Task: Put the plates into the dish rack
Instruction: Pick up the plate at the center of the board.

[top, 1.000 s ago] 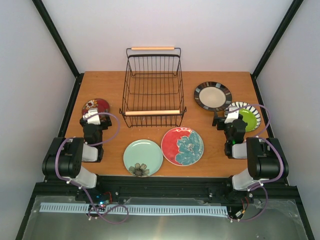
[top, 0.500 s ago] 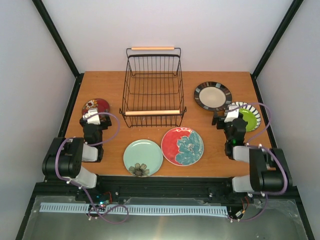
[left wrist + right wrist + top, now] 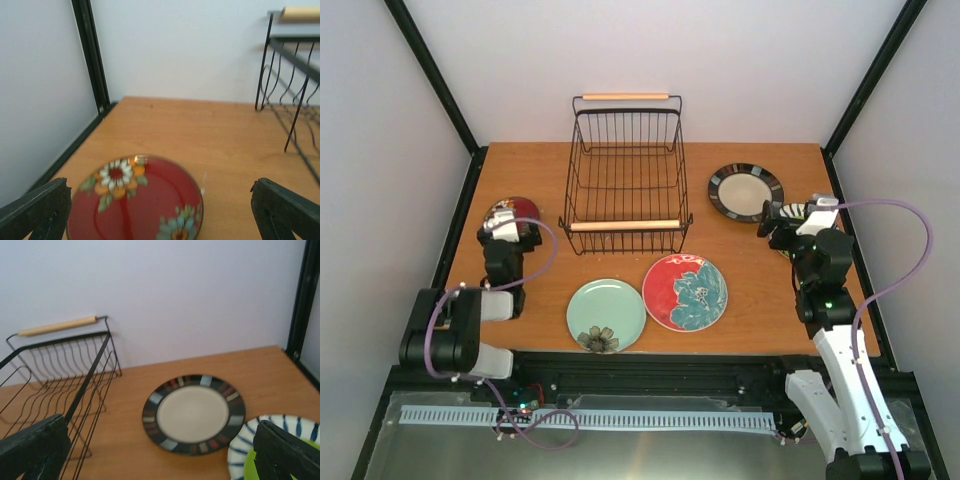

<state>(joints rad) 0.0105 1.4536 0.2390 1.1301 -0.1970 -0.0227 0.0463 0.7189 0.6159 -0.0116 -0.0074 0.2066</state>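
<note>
Resting flat, dark red floral plate (image 3: 135, 202)

Tally on the desk (image 3: 760, 290)
Five plates (image 3: 670, 300): mint (image 3: 606, 315), red (image 3: 692, 285), dark red (image 3: 135, 205), cream (image 3: 746, 192), lime (image 3: 247, 470); one rack (image 3: 625, 170); one left tool (image 3: 508, 215), one right tool (image 3: 772, 217).

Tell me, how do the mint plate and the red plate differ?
The mint plate is pale green; the red plate is red. The mint plate has one small dark flower at its near edge; the red plate bears a big teal flower. The red plate looks slightly wider than the mint plate. Both are round and lie flat on the table in front of the rack.
</note>
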